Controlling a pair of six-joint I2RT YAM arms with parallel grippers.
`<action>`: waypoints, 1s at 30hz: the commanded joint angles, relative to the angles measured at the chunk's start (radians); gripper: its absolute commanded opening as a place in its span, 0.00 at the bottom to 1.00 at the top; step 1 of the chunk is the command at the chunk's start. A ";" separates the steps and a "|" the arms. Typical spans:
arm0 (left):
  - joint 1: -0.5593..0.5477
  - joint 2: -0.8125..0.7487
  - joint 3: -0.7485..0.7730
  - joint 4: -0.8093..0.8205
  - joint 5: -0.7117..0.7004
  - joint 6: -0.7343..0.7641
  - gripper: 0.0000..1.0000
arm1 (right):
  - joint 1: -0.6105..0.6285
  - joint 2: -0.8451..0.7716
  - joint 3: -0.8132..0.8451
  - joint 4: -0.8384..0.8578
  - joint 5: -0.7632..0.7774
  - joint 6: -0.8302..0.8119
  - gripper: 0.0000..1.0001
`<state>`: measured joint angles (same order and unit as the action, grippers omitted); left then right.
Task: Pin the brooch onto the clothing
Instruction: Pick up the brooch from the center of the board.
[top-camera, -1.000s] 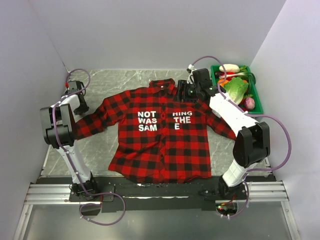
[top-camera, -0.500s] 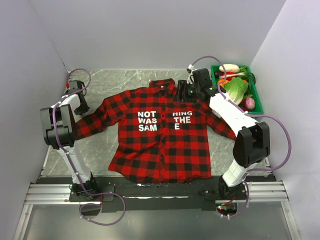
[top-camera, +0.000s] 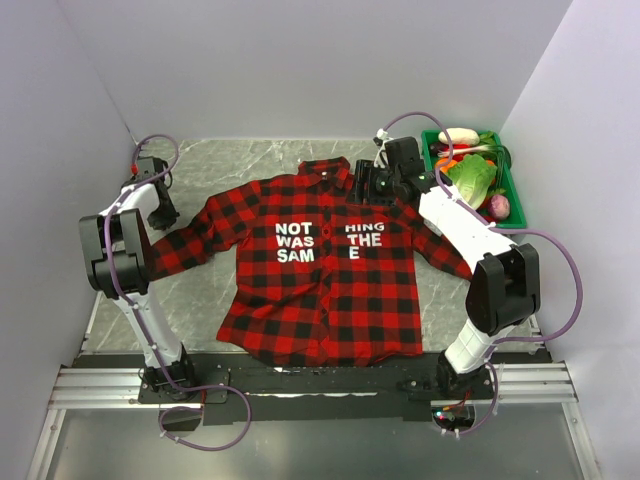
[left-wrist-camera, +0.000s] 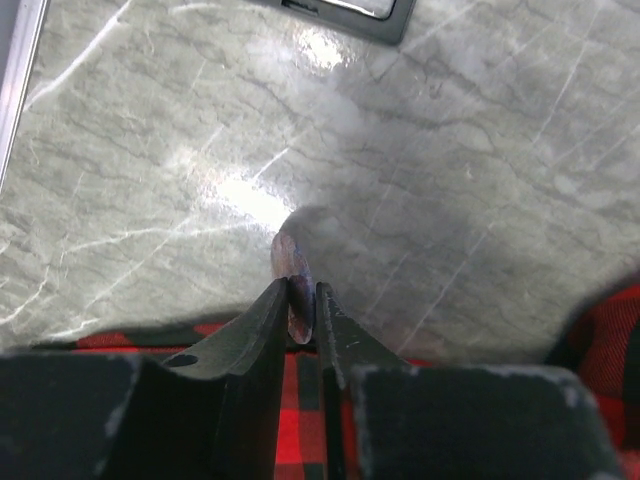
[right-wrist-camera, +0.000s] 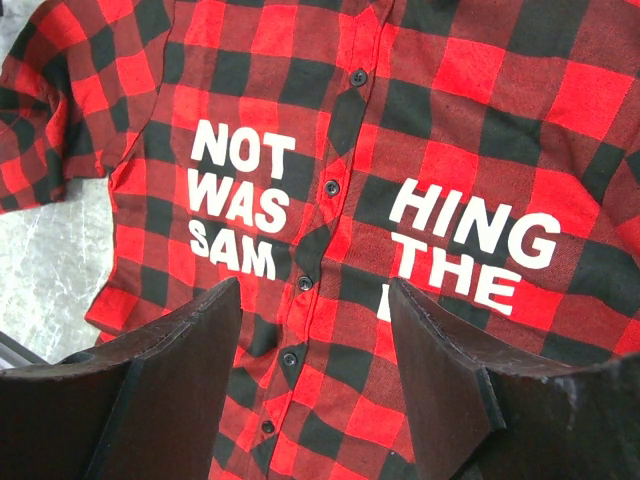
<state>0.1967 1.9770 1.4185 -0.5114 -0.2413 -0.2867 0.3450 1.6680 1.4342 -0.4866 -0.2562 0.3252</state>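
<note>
The red-and-black plaid shirt (top-camera: 320, 270) lies flat on the marble table, with white letters on its chest (right-wrist-camera: 240, 205). My left gripper (left-wrist-camera: 302, 300) is shut on the brooch (left-wrist-camera: 293, 280), a small greyish-mauve disc held on edge between the fingertips, above the table by the end of the shirt's left sleeve (top-camera: 180, 240). In the top view the left gripper (top-camera: 162, 215) is at the far left and the brooch is too small to see. My right gripper (right-wrist-camera: 315, 330) is open and empty, hovering over the shirt's button placket near the collar (top-camera: 372, 185).
A green basket (top-camera: 512, 185) of toy vegetables stands at the back right, beside the right arm. Grey walls close in the table on the left, back and right. A dark frame (left-wrist-camera: 345, 12) lies at the top edge of the left wrist view.
The left gripper has shifted very slightly at the far left. The right arm and the shirt have not moved.
</note>
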 joint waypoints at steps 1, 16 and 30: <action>-0.006 -0.049 0.027 -0.082 0.037 -0.025 0.01 | 0.015 -0.028 0.003 0.026 0.002 0.008 0.68; -0.003 -0.150 0.008 -0.118 0.040 -0.006 0.01 | 0.029 -0.036 0.006 0.025 0.005 0.008 0.68; -0.083 -0.385 0.165 -0.030 0.538 0.040 0.01 | 0.074 -0.100 0.023 0.090 -0.069 -0.028 0.68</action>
<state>0.1623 1.7172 1.5352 -0.6121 -0.0120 -0.2699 0.4000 1.6653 1.4399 -0.4824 -0.2592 0.3180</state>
